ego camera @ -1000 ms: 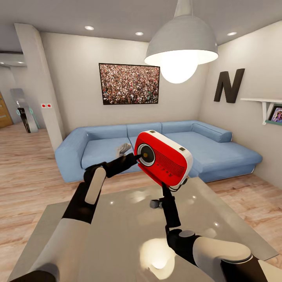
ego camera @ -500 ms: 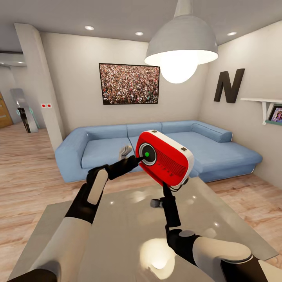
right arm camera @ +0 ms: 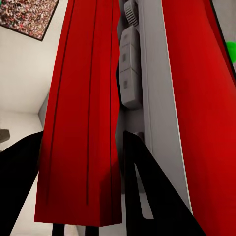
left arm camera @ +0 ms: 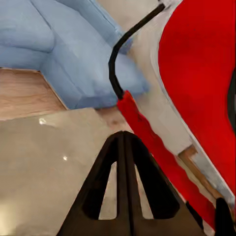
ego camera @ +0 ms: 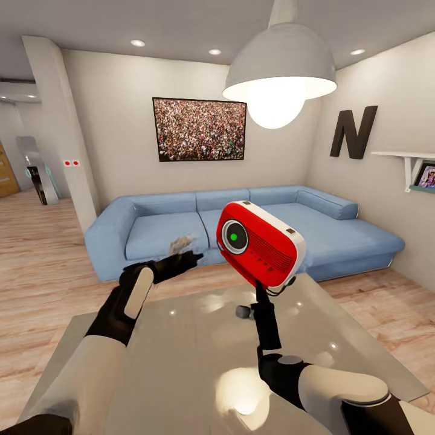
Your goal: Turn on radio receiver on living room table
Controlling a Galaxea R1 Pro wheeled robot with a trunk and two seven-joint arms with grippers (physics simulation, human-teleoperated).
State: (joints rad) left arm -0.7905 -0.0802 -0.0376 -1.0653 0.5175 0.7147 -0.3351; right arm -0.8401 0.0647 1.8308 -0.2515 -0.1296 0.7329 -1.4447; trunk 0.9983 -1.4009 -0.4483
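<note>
Dial on the radio receiver (ego camera: 261,243) now glows solid green; a second ago it was dark, so it reads as switched on. Left gripper (ego camera: 188,258), fingers together and empty, has drawn back from the dial. Right gripper (ego camera: 266,294) clamps the red handle, holding the radio above the glossy grey desk (ego camera: 181,362). Blue sofa (ego camera: 151,232) behind; pendant lamp (ego camera: 280,72) overhead.

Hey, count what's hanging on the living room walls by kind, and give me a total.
Framed crowd picture: 1
Black letter N: 1
White wall shelf holding a small photo: 1
Small white plate with two red dots: 1
Total: 4
</note>
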